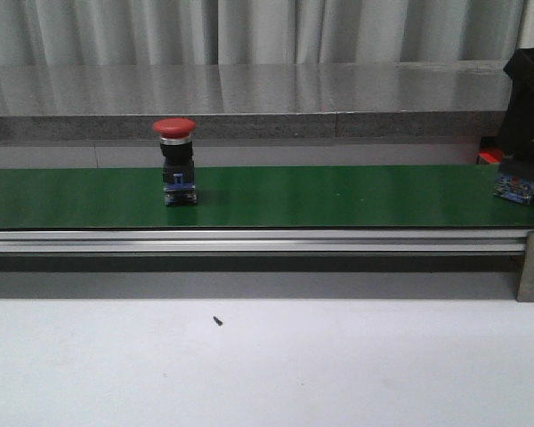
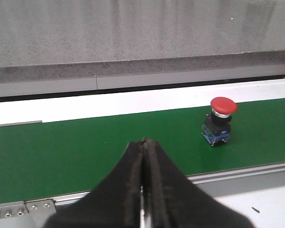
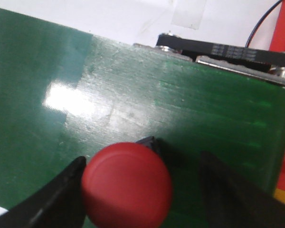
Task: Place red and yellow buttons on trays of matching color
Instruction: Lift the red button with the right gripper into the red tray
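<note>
Two red mushroom-head push buttons on the green conveyor belt (image 1: 338,196).

Second red-capped button (image 3: 127,185) lying between the right gripper (image 3: 147,190) fingers at the belt's right end, jaws spread wide, one finger against the cap, grip uncertain. First red button with black-and-blue base (image 1: 176,162) standing upright mid-belt toward the left, well apart from the left gripper (image 2: 143,156), its fingers pressed together, holding nothing, about midway between the belt's front and back edges. Aluminium rail (image 1: 249,240) along the front.

The conveyor belt (image 1: 338,196) looks like matt green rubber, though it shines where light falls on it. Its side rail (image 1: 249,240) is brushed metal. The red button (image 1: 174,127) has a smooth plastic cap with slight gloss. The tabletop (image 1: 338,365) is plain, matt white. The left pincer (image 2: 143,180) looks like dull black rubber.
</note>
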Controlling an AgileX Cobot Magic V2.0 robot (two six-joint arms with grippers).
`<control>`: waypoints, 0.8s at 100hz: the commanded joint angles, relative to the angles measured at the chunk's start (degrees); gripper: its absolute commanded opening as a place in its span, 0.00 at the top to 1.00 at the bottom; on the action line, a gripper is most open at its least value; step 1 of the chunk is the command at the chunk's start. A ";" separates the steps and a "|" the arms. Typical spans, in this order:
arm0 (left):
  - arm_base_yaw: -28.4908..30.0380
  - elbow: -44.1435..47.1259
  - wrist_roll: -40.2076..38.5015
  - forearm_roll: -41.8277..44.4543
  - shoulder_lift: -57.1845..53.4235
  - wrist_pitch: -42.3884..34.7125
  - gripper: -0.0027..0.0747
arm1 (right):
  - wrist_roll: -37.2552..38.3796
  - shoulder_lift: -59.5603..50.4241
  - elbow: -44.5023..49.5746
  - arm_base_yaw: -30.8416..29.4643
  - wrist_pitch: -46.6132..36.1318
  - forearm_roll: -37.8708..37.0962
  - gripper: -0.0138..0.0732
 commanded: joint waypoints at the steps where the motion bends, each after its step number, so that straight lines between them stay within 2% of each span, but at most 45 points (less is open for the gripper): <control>1: -0.50 -1.56 0.14 -0.89 0.10 -4.77 0.99 | -0.22 -1.17 -1.92 -0.37 -1.42 0.79 0.35; 15: -0.50 -1.56 0.14 -0.89 0.10 -4.77 0.99 | -0.22 -1.03 -2.27 -0.37 -0.65 0.79 0.65; 20: -0.50 -1.56 0.14 -0.89 0.10 -4.77 0.99 | -0.22 -1.32 -2.79 -0.40 -0.34 0.79 0.70; 35: -0.50 -1.56 0.14 -0.89 0.10 -4.77 0.99 | -0.22 -2.09 -7.84 -1.85 4.87 0.79 0.70; 49: -0.50 -1.56 0.14 -0.89 0.10 -4.77 0.99 | 0.15 -2.20 -14.61 -7.64 12.69 0.44 0.70; 66: -0.50 -1.56 0.14 -0.89 0.10 -4.77 0.99 | 0.37 -1.93 -18.82 -17.18 9.88 0.36 0.70; 80: -0.50 -1.56 0.14 -0.89 0.10 -4.77 0.99 | 0.31 0.91 -21.04 -22.12 8.25 0.36 0.70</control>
